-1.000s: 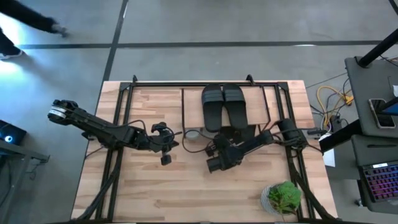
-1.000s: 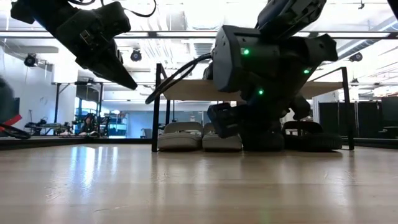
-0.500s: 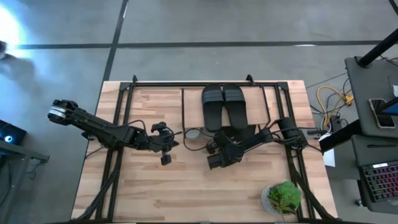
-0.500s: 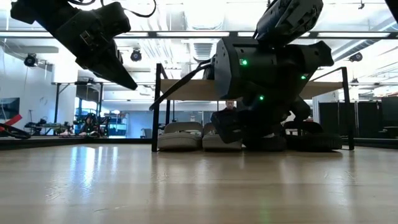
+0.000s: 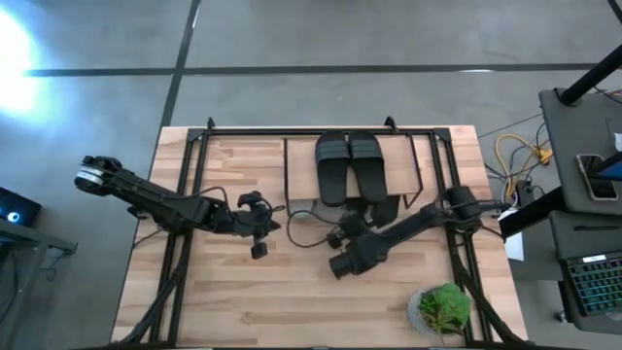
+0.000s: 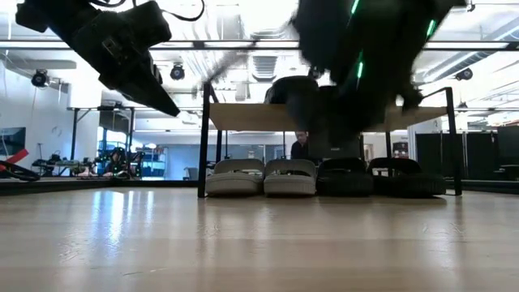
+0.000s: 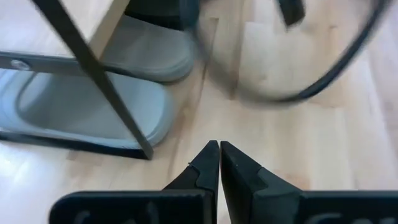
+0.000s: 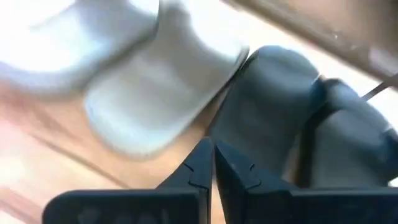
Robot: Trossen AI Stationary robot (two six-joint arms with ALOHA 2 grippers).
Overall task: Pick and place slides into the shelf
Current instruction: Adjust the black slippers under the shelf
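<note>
The shelf (image 6: 243, 116) stands at the table's far middle, and its wood top (image 5: 301, 170) carries two black slides (image 5: 350, 165) side by side. Under it, on the tabletop, two light grey slides (image 6: 261, 177) and two black slides (image 6: 373, 176) sit in a row, soles down. My right gripper (image 8: 212, 149) is shut and empty. It hangs raised in front of the shelf (image 5: 346, 231), facing a grey slide (image 8: 155, 93) and a black one (image 8: 267, 99). My left gripper (image 7: 219, 149) is shut and empty, hovering left of the shelf (image 5: 258, 236).
A potted plant (image 5: 442, 309) stands at the table's near right corner. Black frame rails (image 5: 180, 194) run along both table sides, and cables (image 5: 301, 216) trail by the shelf front. A person (image 6: 300, 146) shows far behind the shelf. Bare wood (image 5: 272, 301) lies toward the near edge.
My right gripper has risen a little in front of the shelf. The black slide it stood over now shows resting under the shelf beside the grey pair.
</note>
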